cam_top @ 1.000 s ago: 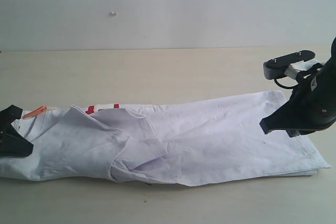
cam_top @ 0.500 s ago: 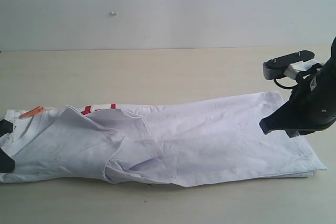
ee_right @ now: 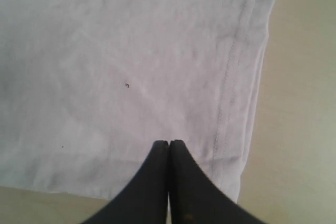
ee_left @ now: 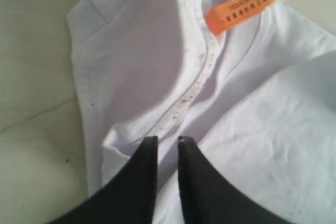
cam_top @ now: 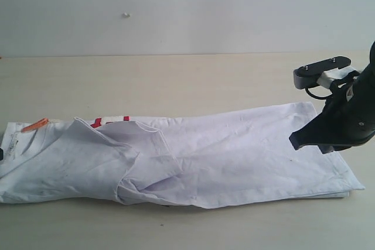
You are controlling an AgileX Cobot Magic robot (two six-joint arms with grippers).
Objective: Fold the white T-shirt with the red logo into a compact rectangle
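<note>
The white T-shirt lies folded lengthwise as a long strip across the table, collar end at the left, hem at the right. Its orange neck tag lies at the collar. Only a sliver of the red logo peeks from under a folded sleeve flap. My left gripper hovers over the ribbed collar, jaws a narrow gap apart with nothing held. My right gripper hangs just above the hem end, shut and empty.
The shirt rests on a pale wooden table against a plain grey wall. Bare tabletop shows behind and in front of the shirt. The stitched hem runs along the strip's right end.
My left gripper has pulled back leftward off the collar end, almost out of the exterior view, and that end of the shirt has settled flat. The right arm has not moved.
</note>
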